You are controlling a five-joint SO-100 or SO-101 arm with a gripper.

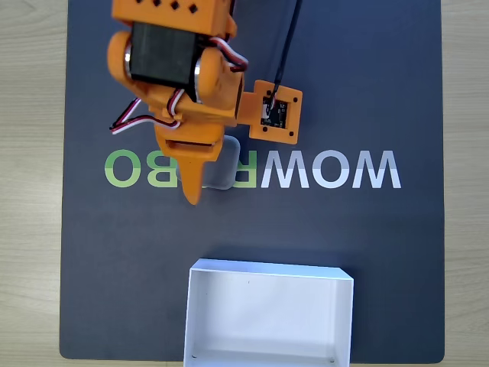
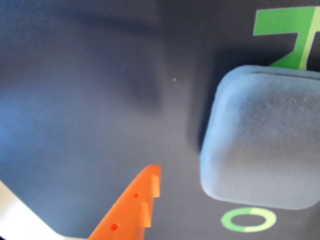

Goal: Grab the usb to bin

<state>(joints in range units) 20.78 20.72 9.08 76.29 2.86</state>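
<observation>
The usb (image 1: 233, 162) is a small grey block with rounded corners, lying on the dark mat over the printed letters. Its left part is hidden under my orange gripper (image 1: 197, 193), which points down the fixed view with its tip just below the block. In the wrist view the usb (image 2: 265, 145) fills the right side, flat on the mat, and one toothed orange finger (image 2: 134, 202) rises from the bottom edge to its left, apart from it. The gripper is open and holds nothing. The white bin (image 1: 267, 271) stands empty at the bottom of the fixed view, below the gripper.
A dark mat (image 1: 382, 252) with WOWROBO lettering (image 1: 344, 170) covers the pale wooden table (image 1: 30, 191). The wrist camera board (image 1: 276, 113) and its black cable stick out to the right of the arm. A white corner of the bin (image 2: 15, 220) shows at the wrist view's bottom left.
</observation>
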